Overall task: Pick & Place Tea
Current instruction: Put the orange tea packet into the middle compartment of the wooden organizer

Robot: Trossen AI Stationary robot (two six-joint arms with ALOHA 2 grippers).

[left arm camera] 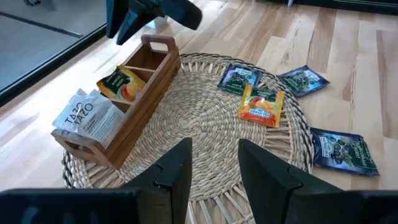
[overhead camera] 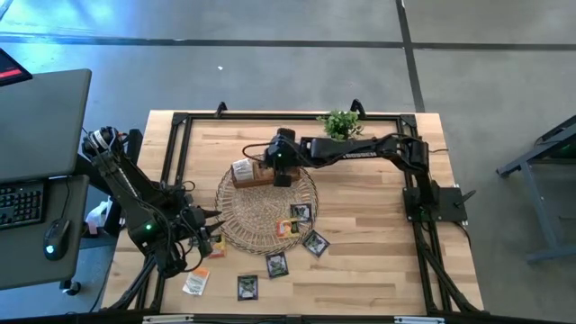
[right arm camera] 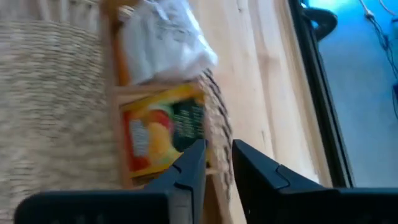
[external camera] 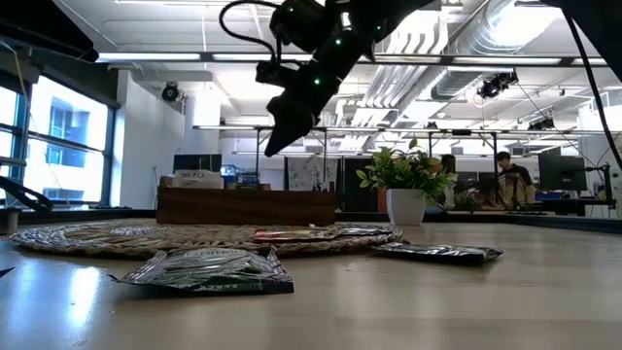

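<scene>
Left gripper (overhead camera: 200, 236) waits, fingers parted and empty, beside the mat (overhead camera: 252, 220). On the mat, the tray (left arm camera: 118, 109) holds white and orange tea (left arm camera: 121, 84). Right gripper (overhead camera: 281, 175), apparently slightly parted and empty, hangs above the tray.

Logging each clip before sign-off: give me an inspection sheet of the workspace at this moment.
Surface: light wooden table, round woven mat on it.
Job's things: wooden tray on the mat holds white packets and an orange packet; orange packet and a dark packet on the mat; more loose on the table.
Clutter: potted plant.
Grippers: right gripper above the tray, jaws apart, empty; left gripper open at the mat's edge.
Cables: on the left arm.
Surroundings: desk with keyboard; people behind.
</scene>
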